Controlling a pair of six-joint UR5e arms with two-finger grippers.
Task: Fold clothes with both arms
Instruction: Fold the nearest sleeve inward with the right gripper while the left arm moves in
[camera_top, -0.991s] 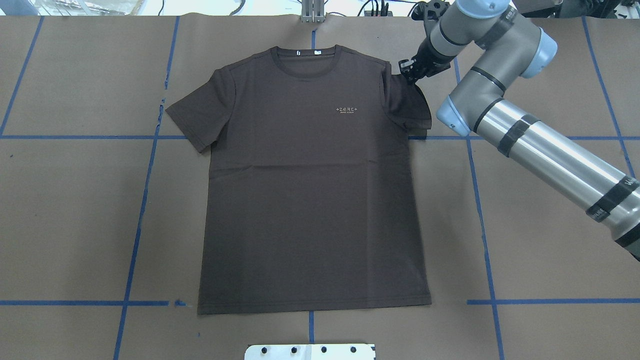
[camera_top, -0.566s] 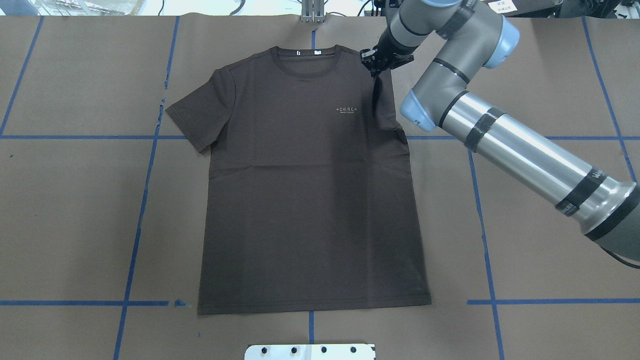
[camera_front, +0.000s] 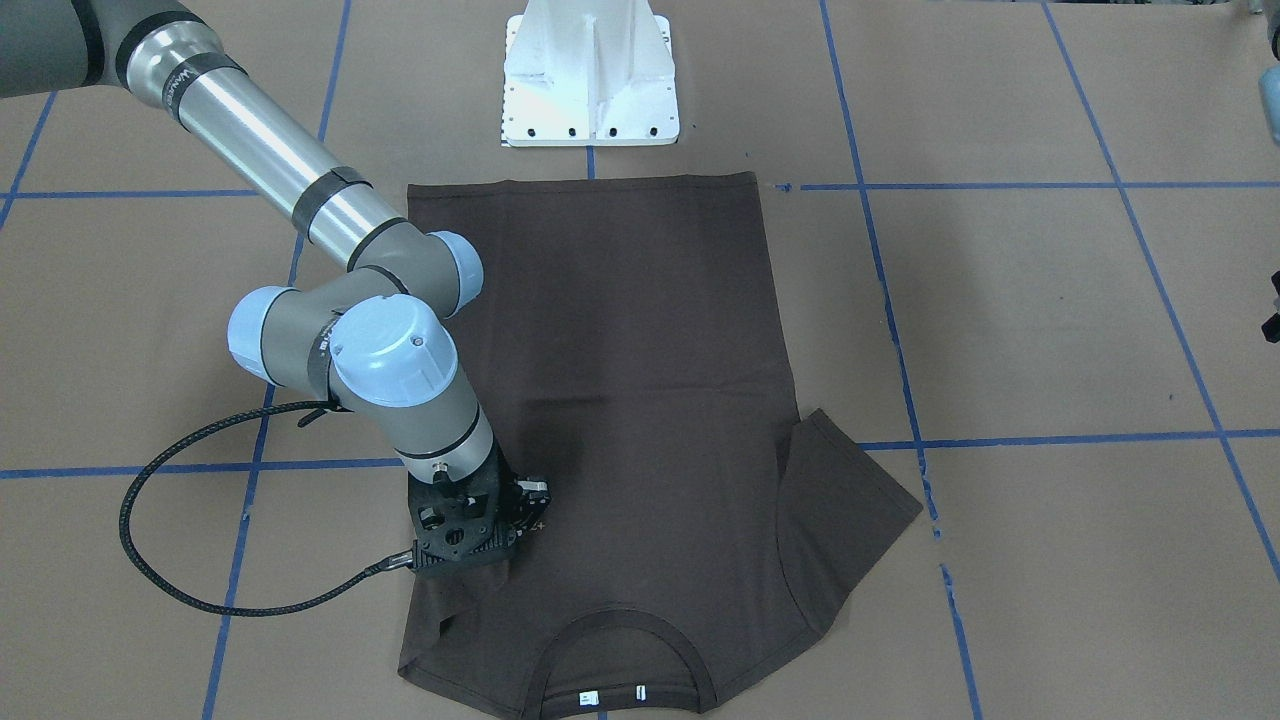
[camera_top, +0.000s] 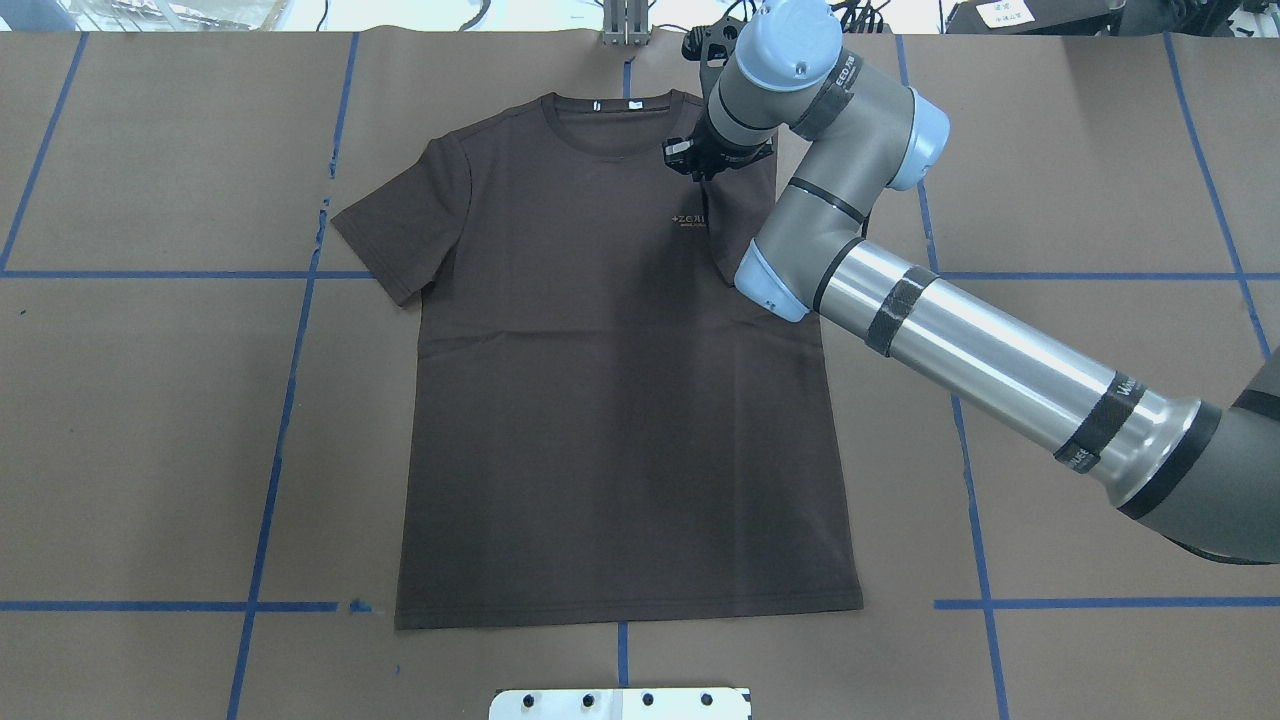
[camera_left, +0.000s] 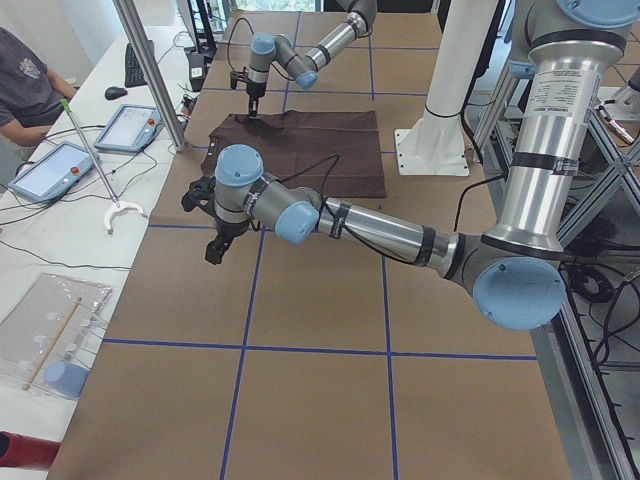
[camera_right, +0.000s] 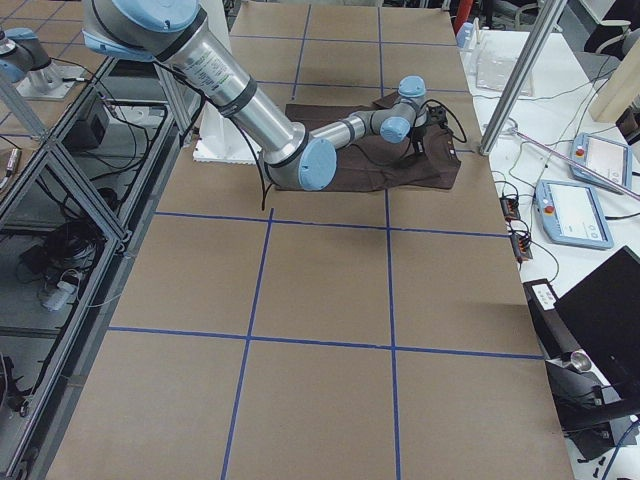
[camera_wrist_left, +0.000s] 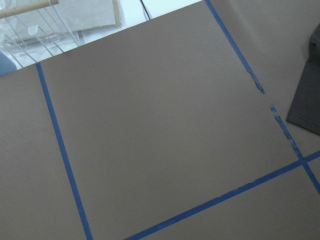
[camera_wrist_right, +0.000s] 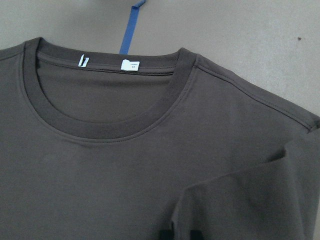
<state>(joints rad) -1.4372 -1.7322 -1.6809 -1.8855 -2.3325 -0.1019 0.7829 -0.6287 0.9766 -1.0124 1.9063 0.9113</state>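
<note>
The dark brown T-shirt (camera_top: 620, 400) lies flat and face up, collar (camera_wrist_right: 105, 132) toward the far edge. My right gripper (camera_top: 697, 168) is starting to open at the shirt's right sleeve (camera_top: 745, 225). It has brought the sleeve over the chest, so the fold partly covers the pale logo (camera_top: 688, 219). The right wrist view shows the sleeve's folded edge (camera_wrist_right: 235, 200) below the collar and white tags (camera_wrist_right: 131, 65). The other sleeve (camera_top: 400, 230) lies spread out. My left gripper (camera_left: 213, 250) hangs above bare table away from the shirt. It is open.
Brown paper with blue tape lines (camera_top: 270, 440) covers the table. The white pedestal base (camera_front: 590, 80) stands at the shirt's hem side. A side bench holds tablets (camera_left: 130, 125), and a person (camera_left: 25, 85) sits by it.
My right gripper has carried the sleeve leftward, from outside the shoulder to over the chest near the logo. The sleeve now lies folded onto the shirt's body.
</note>
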